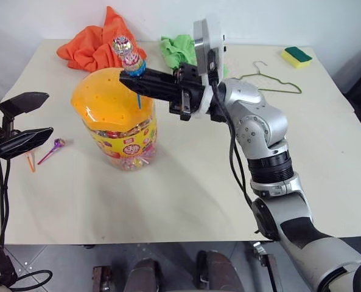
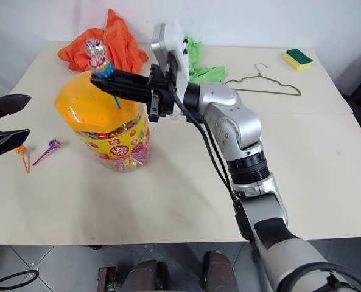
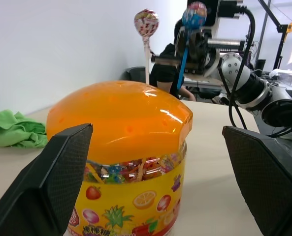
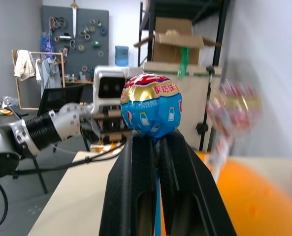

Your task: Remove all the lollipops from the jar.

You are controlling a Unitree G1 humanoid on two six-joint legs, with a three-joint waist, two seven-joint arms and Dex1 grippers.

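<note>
Two lollipops rise above the orange lobed lid of the large clear plastic jar (image 1: 116, 118), which stands upright on the pale bench (image 1: 186, 188). One, a blue-wrapped lollipop on a blue stick (image 4: 153, 105), is clamped by its stick just under the head between the clenched black fingers of the right claw (image 1: 133, 76), above the lid. The other, a red-and-white swirled lollipop on a white stick (image 3: 146, 23), stands beside it with its stick going down to the lid. The left claw (image 1: 23, 120) hangs released beside the jar, its two black fingers spread wide and apart from it. Two more sweets lie on the bench between that claw and the jar: a small purple lollipop (image 1: 58, 144) and an orange-sticked one (image 1: 30, 160). More wrapped lollipops show through the jar's clear wall.
</note>
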